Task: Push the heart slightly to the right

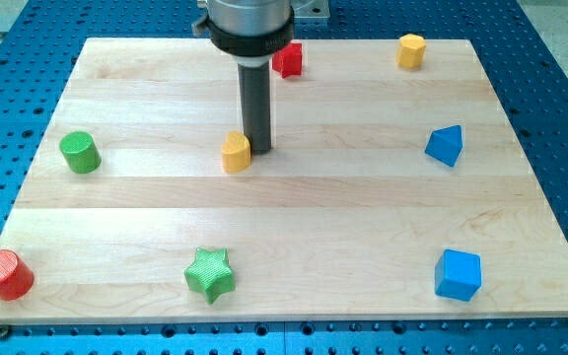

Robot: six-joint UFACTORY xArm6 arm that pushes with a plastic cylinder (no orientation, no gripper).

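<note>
On the pale wooden board (pixel 363 227), my tip (pixel 258 149) seemingly touches the yellow heart (pixel 236 153).

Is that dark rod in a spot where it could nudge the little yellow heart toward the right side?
Probably not yet. My tip sits right against the yellow heart on its right side. It would first have to go round to the heart's left, where nothing blocks the board.

yellow heart (pixel 236 153), green star (pixel 210 273), red cylinder (pixel 5 275), blue cube (pixel 458 274)

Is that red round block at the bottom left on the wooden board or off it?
On: the red cylinder sits on the board, near its corner.
</note>
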